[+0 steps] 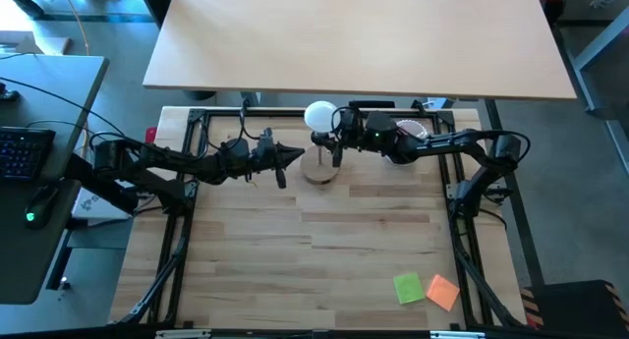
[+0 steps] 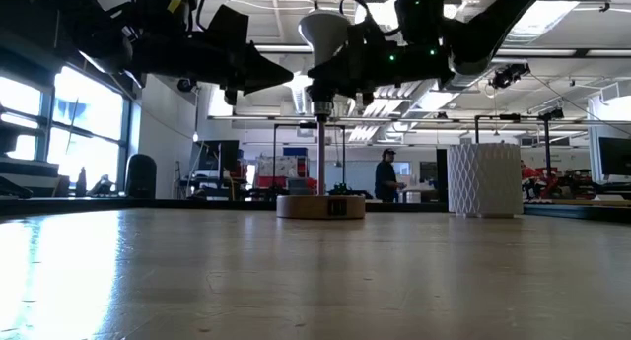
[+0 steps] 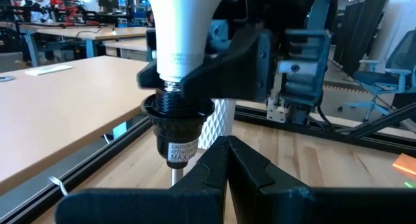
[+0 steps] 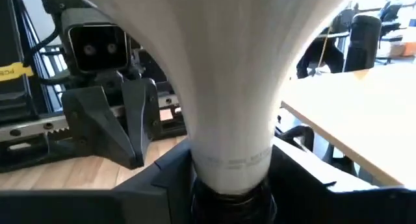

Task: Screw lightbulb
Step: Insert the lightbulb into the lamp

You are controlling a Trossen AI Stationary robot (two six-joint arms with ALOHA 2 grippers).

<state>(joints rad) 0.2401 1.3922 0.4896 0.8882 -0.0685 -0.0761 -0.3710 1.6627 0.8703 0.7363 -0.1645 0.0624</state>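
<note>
The white lightbulb (image 1: 319, 114) stands upright, globe up, its screw end (image 3: 171, 87) in the black socket (image 3: 177, 120). The socket tops a thin pole (image 2: 320, 153) on the round wooden lamp base (image 2: 320, 206), which rests on the table's far middle. My right gripper (image 4: 231, 178) comes level from the table's right and is opening around the bulb's neck (image 2: 325, 79). My left gripper (image 3: 227, 156) hovers shut just left of the socket, level and pointing at it, touching nothing. My right gripper has the lower end of the bulb's cone neck (image 4: 227, 139) between its two fingers, one on each side, just above the socket. The fingers (image 3: 224, 65) come level from the table's right. The bulb stands upright, its thread in the socket.
A white ribbed cup (image 2: 483, 177) stands right of the lamp near the far edge. A green note (image 1: 408, 288) and an orange note (image 1: 442, 292) lie at the near right. A second table (image 1: 354, 34) lies beyond the far edge. A person (image 2: 387, 174) stands far off.
</note>
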